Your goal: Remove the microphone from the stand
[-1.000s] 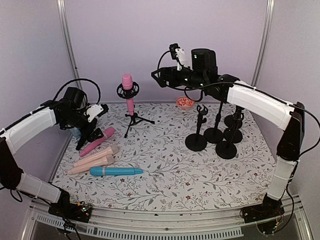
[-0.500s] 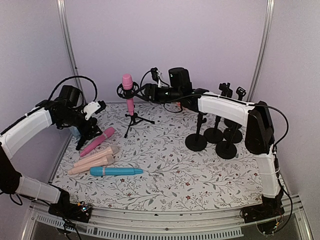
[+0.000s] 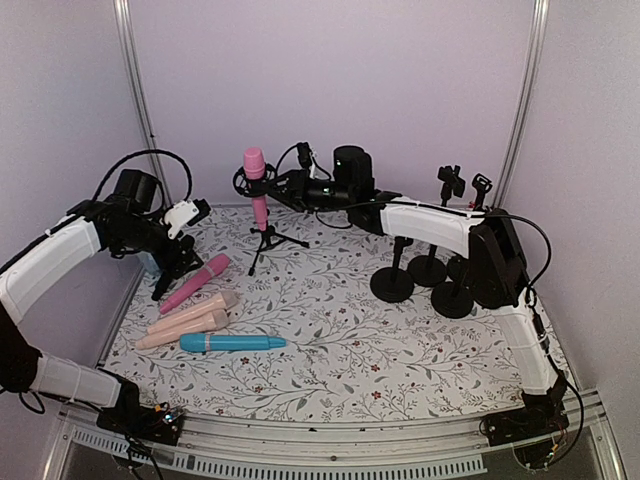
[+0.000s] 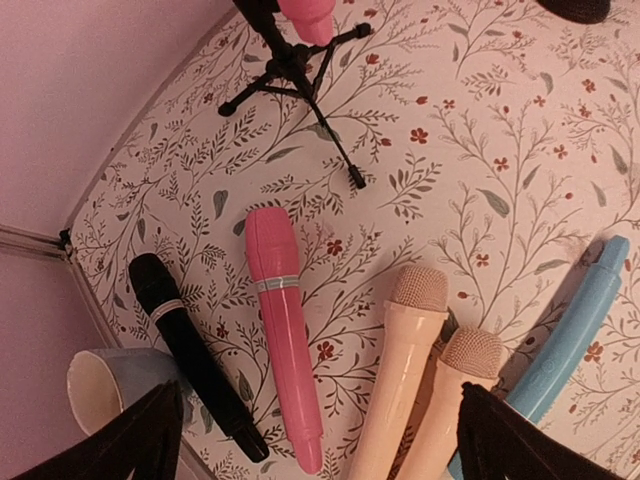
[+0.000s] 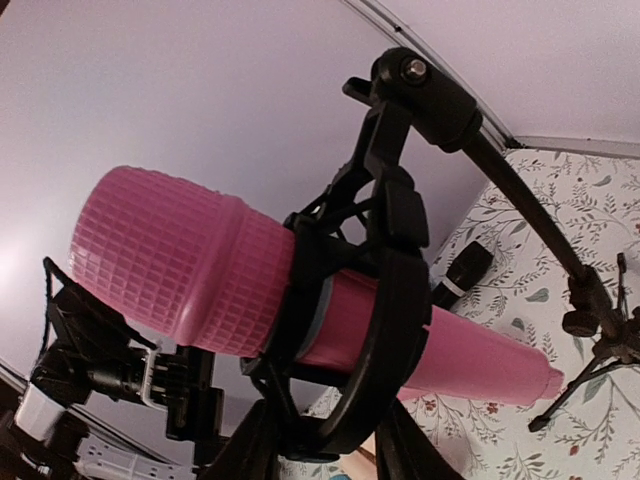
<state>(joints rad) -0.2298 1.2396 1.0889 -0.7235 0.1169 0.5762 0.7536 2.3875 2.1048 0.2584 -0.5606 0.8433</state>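
Pink microphone (image 3: 255, 165) sits in the stand (image 3: 266, 240) at the worktop's (image 3: 340, 330) back. Your right claw (image 5: 325, 450) flanks the mount (image 5: 385, 300), can't tell if it's gripping; left claw (image 4: 325, 440) is wide open. Pull off-axis and you'll likely topple the stand.

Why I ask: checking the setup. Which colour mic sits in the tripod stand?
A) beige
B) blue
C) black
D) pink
D: a pink mic stands upright in the ring of the stand, its head above the ring.
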